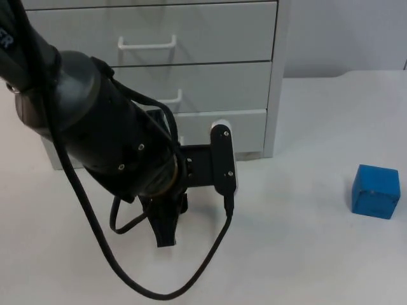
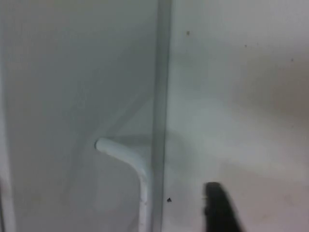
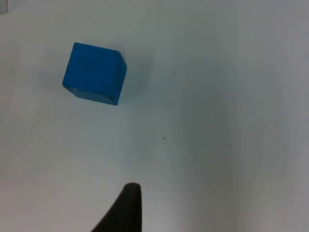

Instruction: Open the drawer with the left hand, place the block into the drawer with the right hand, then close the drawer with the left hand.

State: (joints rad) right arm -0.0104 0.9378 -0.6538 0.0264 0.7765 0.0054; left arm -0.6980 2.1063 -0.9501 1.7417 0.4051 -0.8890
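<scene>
A pale grey drawer cabinet (image 1: 191,57) stands at the back of the counter, its bottom drawer slightly ajar, the others shut, each front carrying a white bar handle (image 1: 147,44). A blue block (image 1: 376,191) sits flat on the counter, well apart to the cabinet's right, one corner turned forward.

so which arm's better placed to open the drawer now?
Left. The left gripper is low in front of the drawer unit, with a white handle close ahead in its wrist view. The right gripper hangs over the table near the blue block.

Matt blue block (image 1: 376,190), smooth white table (image 1: 299,241), glossy white drawer handles (image 1: 147,44).
</scene>
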